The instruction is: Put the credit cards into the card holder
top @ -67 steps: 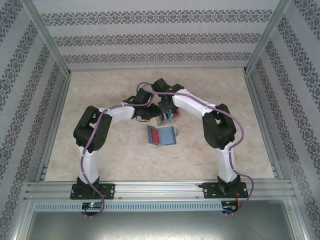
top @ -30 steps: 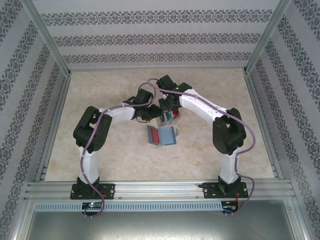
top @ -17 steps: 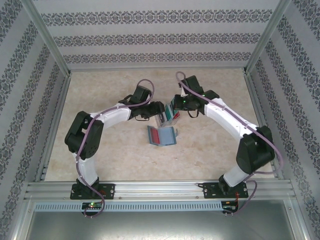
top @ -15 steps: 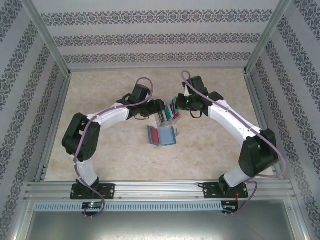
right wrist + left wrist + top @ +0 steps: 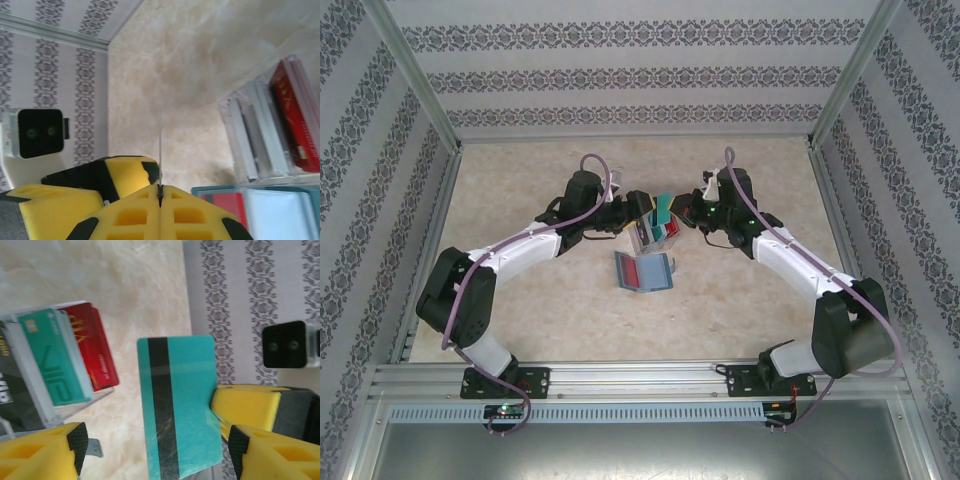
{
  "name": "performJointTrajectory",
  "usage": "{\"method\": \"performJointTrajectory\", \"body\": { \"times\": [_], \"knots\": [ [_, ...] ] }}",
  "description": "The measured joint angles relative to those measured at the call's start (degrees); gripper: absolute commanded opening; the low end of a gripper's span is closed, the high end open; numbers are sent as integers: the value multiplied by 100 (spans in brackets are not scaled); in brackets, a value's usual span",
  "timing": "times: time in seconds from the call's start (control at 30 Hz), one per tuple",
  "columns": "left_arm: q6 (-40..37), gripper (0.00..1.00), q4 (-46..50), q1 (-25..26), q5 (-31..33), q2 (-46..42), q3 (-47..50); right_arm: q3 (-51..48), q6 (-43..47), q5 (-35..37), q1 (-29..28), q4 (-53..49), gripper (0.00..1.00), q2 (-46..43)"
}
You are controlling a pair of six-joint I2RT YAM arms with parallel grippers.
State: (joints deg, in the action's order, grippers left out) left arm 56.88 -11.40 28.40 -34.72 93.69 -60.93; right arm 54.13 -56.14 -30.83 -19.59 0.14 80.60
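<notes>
The right gripper (image 5: pixel 160 187) is clamping one long edge of a teal card (image 5: pixel 190 405), with its yellow fingers (image 5: pixel 245 405) pressed together on it. The card is hanging clear of the table (image 5: pixel 540 300), with its black stripe facing the left wrist camera. The left gripper (image 5: pixel 158 442) is standing released, its jaws wide apart on either side of one end of the card; no contact with the card is visible. Both grippers are meeting near the middle of the table, just far of a clear box (image 5: pixel 654 236). The box is holding a second teal card (image 5: pixel 50 360) and a red card (image 5: pixel 95 347) upright. The wallet (image 5: pixel 665 270) is lying open and flat just near of the box, with another red card (image 5: pixel 642 272) showing on its inner face.
</notes>
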Motion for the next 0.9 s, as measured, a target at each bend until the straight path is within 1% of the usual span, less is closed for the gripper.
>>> {"method": "performJointTrajectory", "body": {
  "times": [0.17,0.2,0.27,0.33,0.5,0.57,0.6,0.63,0.67,0.7,0.73,0.83,0.9],
  "knots": [
    [149,62,-28,-28,-225,0,-168,-85,-411,-369,68,444,0,-20],
    [177,59,-28,-39,-278,0,-216,-129,-516,-446,96,564,0,-20],
    [254,52,-94,-57,-352,2,-273,-210,-721,-581,162,802,0,-20],
    [398,42,-216,-74,-433,2,-273,-251,-901,-706,212,968,0,-13],
    [739,27,-358,-107,-433,2,-234,-258,-1104,-896,267,1211,0,76],
    [876,20,-387,-116,-435,2,-212,-264,-1152,-955,291,1266,0,149],
    [953,13,-424,-127,-433,2,-190,-267,-1167,-981,299,1274,0,186],
    [1040,10,-446,-149,-433,2,-164,-267,-1180,-1010,302,1283,0,219],
    [1117,9,-448,-153,-437,2,-151,-267,-1193,-1025,299,1290,0,240],
    [1202,3,-455,-162,-450,2,-144,-267,-1235,-1045,299,1287,0,269],
    [1276,0,-466,-170,-459,2,-144,-269,-1263,-1058,302,1292,0,297],
    [1561,0,-501,-179,-476,9,-136,-267,-1322,-1137,339,1311,3,348],
    [1816,0,-658,-179,-474,9,-39,-267,-1364,-1178,356,1318,8,352]
  ]
}}
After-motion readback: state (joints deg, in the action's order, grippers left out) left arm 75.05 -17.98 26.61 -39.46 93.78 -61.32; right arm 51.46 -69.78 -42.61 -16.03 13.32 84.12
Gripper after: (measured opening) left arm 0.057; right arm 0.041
